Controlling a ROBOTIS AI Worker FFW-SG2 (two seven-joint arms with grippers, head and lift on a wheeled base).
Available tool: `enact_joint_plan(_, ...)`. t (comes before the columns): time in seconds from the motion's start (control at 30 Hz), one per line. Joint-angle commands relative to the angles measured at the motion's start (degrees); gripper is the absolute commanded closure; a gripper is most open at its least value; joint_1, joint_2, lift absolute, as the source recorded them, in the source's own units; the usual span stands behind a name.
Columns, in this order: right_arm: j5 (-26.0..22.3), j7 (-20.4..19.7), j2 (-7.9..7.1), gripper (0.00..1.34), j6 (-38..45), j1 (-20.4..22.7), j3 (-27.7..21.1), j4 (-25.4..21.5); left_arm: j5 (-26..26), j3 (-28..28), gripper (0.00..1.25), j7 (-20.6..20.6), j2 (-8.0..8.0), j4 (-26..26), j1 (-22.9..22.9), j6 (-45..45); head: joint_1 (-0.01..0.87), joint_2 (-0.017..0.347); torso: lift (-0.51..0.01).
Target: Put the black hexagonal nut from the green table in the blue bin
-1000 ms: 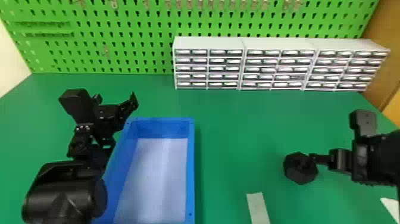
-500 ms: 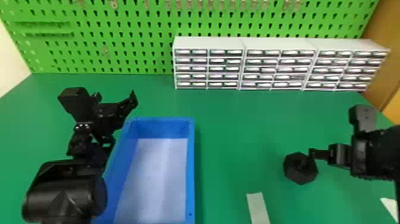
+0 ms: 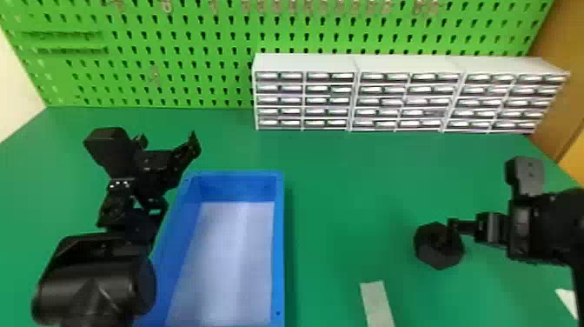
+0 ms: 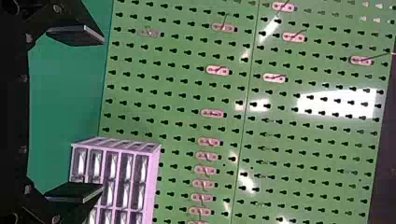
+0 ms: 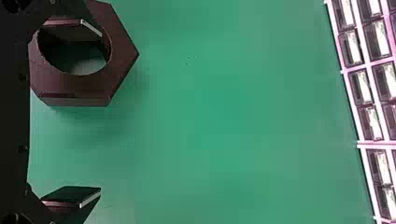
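Black nut (image 3: 439,258): lying on the green surface (image 3: 339,195), not in the bin. Taking the nut as clock centre in the head view, my right tool (image 5: 100,112) comes in from between two and three o'clock. Fingers wide apart, nothing gripped. One finger overlaps the nut's hole; can't tell if it's down inside or just above. The other is well clear of the nut, beyond its outer edge.

Blue bin (image 3: 279,243): nine o'clock, well apart, no nut inside. Left tool (image 4: 102,114): between nine and ten, by the bin's far left corner, spread and empty. Pale strip (image 3: 377,304) between seven and eight, drawer units (image 3: 408,93) near twelve.

Progress, my call: reach mostly done, grasp not made. Left to do: close on the nut's wall, lift, carry toward nine, lower into the bin, release.
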Motion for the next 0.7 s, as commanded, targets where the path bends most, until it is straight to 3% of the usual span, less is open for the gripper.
enact_joint_plan(0.0, 0.0, 0.0, 0.01, 0.13, -0.9, 0.1, 0.1, 1.0, 0.0, -0.1, 0.17, 0.0, 0.0, 0.0, 0.0, 0.0, 0.686, 0.051, -0.097)
enact_joint_plan(0.67, -1.3, 0.0, 0.01, 0.13, -4.8, 1.2, 0.5, 4.1, 0.0, 0.0, 0.17, 0.0, -0.09, 0.1, 0.0, 0.0, 0.686, 0.051, -0.097)
